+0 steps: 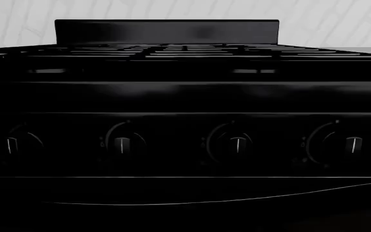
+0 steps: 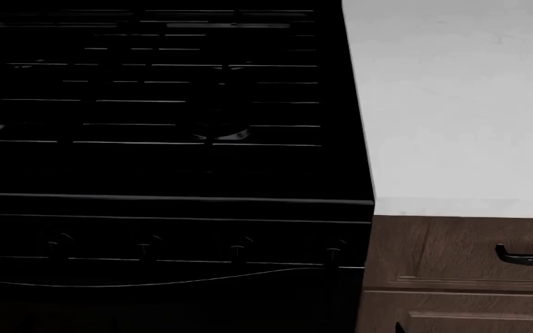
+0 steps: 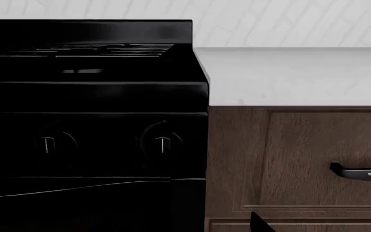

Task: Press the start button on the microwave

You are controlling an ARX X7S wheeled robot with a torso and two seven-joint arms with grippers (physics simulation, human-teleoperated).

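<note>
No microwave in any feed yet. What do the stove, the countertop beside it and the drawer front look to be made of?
Stove: looks like black glossy enamelled or painted metal, judging by the thin highlights along its edges and knobs.
Countertop: pale, matte, faintly mottled, so probably stone or a laminate imitation.
Drawer front: brown wood with visible grain, low sheen; the render may be veneer.
Its handle: dark, likely metal.

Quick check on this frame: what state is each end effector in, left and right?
Left end effector: not in any view; state cannot be told.
Right end effector: not in any view either; the black stove, white countertop and brown drawer front show.
</note>
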